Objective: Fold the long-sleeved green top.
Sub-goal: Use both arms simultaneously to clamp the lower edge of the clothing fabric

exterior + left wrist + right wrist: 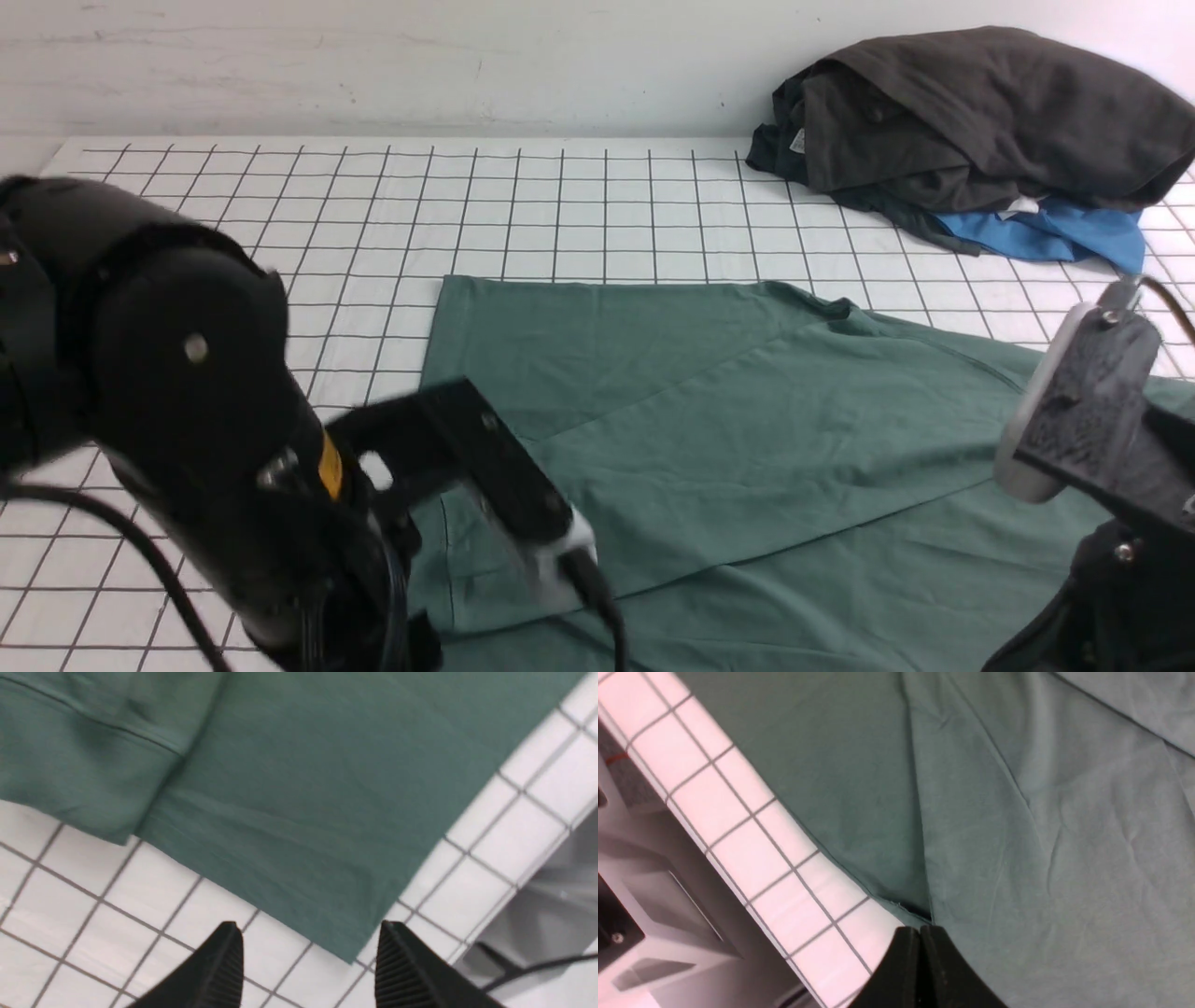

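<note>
**Status of the work area**

1. Locate the green long-sleeved top. It lies spread on the white gridded surface, from the centre to the robot's right. One panel is folded diagonally over the layer beneath it, and the fold edge runs across the cloth in the front view.

2. Check the left fingers. They stand apart with nothing between them. The left wrist view shows them above the bare surface, with a corner of the top just beyond their tips. A stitched hem band of the same cloth lies beside that corner.

3. Check the right fingers. They are pressed together with no gap. Their tips hover well above the edge of the top, where the cloth meets the surface near the surface's rim. You cannot tell from the right wrist view whether any cloth is pinched between them.

4. Note the other items. A dark grey garment lies heaped at the far right corner on a blue garment, well apart from the top.
</note>
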Controlling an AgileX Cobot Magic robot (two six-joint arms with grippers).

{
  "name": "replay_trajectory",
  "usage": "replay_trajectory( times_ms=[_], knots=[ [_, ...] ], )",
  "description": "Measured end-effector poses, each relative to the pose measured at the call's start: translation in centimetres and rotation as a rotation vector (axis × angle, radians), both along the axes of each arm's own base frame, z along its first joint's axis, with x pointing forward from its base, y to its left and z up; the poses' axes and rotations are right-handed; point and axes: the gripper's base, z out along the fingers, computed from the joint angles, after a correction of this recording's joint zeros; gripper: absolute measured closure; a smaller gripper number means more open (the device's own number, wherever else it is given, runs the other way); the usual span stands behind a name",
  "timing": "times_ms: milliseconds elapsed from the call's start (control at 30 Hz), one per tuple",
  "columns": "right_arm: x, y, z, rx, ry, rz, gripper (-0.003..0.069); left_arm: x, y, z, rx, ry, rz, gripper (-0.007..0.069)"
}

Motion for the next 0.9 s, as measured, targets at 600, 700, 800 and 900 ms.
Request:
replay_trajectory(
  times_ms=[600, 700, 800, 900],
  knots=[
    [0.5, -0.6, 0.0, -0.088, -0.075, -0.021, 0.0673, -2.9, -0.7, -11.3, 0.127, 0.069, -0.330, 0.0133],
    [0.5, -0.6, 0.0, -0.088, -0.075, -0.021, 0.0673, -2.5, -0.9, -12.0, 0.158, 0.080, -0.346, 0.0117],
    [0.5, -0.6, 0.0, -0.089, -0.075, -0.021, 0.0673, -2.4, -1.0, -12.2, 0.172, 0.095, -0.351, 0.0117],
    [0.5, -0.6, 0.0, -0.089, -0.075, -0.021, 0.0673, -2.3, -1.1, -12.2, 0.176, 0.097, -0.352, 0.0118]
  ],
)
